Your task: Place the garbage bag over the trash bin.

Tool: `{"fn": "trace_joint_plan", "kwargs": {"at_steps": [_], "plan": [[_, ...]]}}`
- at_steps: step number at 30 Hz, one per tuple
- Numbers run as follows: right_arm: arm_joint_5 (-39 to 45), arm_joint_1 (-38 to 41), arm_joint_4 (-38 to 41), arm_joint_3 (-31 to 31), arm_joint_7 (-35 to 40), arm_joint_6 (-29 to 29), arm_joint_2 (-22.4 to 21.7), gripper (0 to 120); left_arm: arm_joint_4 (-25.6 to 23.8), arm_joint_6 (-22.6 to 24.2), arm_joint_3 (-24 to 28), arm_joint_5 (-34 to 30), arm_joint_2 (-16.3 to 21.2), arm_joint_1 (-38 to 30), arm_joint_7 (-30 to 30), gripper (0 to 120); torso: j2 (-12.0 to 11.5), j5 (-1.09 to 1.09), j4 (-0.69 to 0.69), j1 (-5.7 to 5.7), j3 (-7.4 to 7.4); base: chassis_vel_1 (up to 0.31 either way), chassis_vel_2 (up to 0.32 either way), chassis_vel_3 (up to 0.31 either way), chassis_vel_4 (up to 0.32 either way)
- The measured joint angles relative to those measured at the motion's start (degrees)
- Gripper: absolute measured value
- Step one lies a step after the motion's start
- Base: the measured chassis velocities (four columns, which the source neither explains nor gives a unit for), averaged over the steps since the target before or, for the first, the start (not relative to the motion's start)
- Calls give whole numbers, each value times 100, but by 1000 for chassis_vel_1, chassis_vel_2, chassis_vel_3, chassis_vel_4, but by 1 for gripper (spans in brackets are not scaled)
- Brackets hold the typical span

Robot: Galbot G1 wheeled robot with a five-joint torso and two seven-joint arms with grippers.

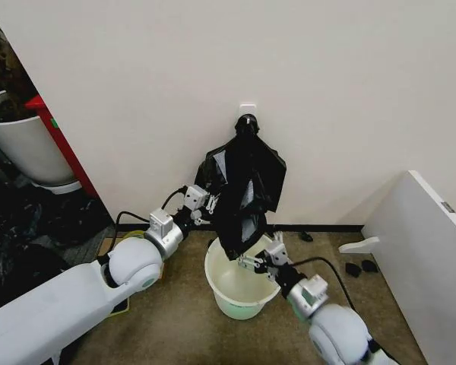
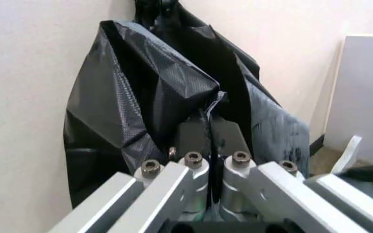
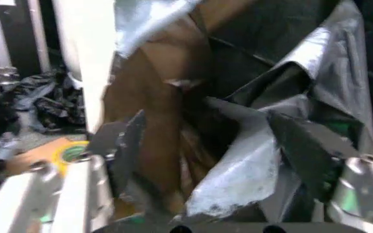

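I cannot read any writing. The garbage bag (image 1: pixel 242 190) hangs from a wall hook (image 1: pixel 247 122), above the trash bin (image 1: pixel 239 293) on the floor. My left gripper (image 1: pixel 204 207), at the bag's 9 o'clock, pinches its edge with closed fingers. My right gripper (image 1: pixel 257 260), at 6 o'clock, is spread wide around the bag's lower folds.

I lose the garbage bag's (image 1: pixel 242 190) lower hem behind the right end effector (image 1: pixel 252 262), trash bin (image 1: pixel 239 293) rim partly covered there, left end effector's (image 2: pixel 211 145) fingertips buried in black folds, right forearm cut off at the head view's edge
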Motion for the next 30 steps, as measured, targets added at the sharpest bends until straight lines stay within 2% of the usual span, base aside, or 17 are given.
{"fn": "trace_joint_plan", "kwargs": {"at_steps": [2, 4, 5, 9, 11, 19, 27, 30], "plan": [[-28, 58, -67, -15, 46, 32, 16, 65, -14, 3, 23, 4, 12, -2, 0, 0, 0, 0, 0, 0, 0, 0, 0, 0, 0], [-117, 148, -170, -25, 135, 103, 46, 53, -39, 10, 60, 11, 20, -5, 0, 0, 0, 0, 0, 0, 0, 0, 0, 0, 0], [-117, 148, -170, -25, 135, 103, 46, 53, -39, 10, 60, 11, 20, -5, 0, 0, 0, 0, 0, 0, 0, 0, 0, 0, 0], [-181, 211, -198, -35, 160, 110, 28, 34, -30, 14, 59, 15, -34, 6, -4, 0, 0, 0, -1, 0, 0, 0, 0, 0, 0], [-213, 229, -225, -40, 154, 105, 18, 31, -26, 14, 60, 15, -37, 6, -4, 0, 0, 0, -1, 0, 0, 0, 0, 0, 0], [-273, 239, -356, -134, 24, -100, -98, 0, -31, 13, 42, 15, -8, 25, -4, 0, 0, 0, -1, 0, -1, 0, 0, 0, 0], [-92, 239, -300, -112, 90, -105, -80, 0, -51, 6, -95, 15, 4, 120, -3, 0, 0, 0, -1, 0, -1, 0, 0, 0, 0], [137, 144, -106, 50, 180, -96, -47, 0, -92, -2, -371, 5, 12, 293, -3, 0, 0, 0, -1, 0, -1, 0, 0, 0, 0]]}}
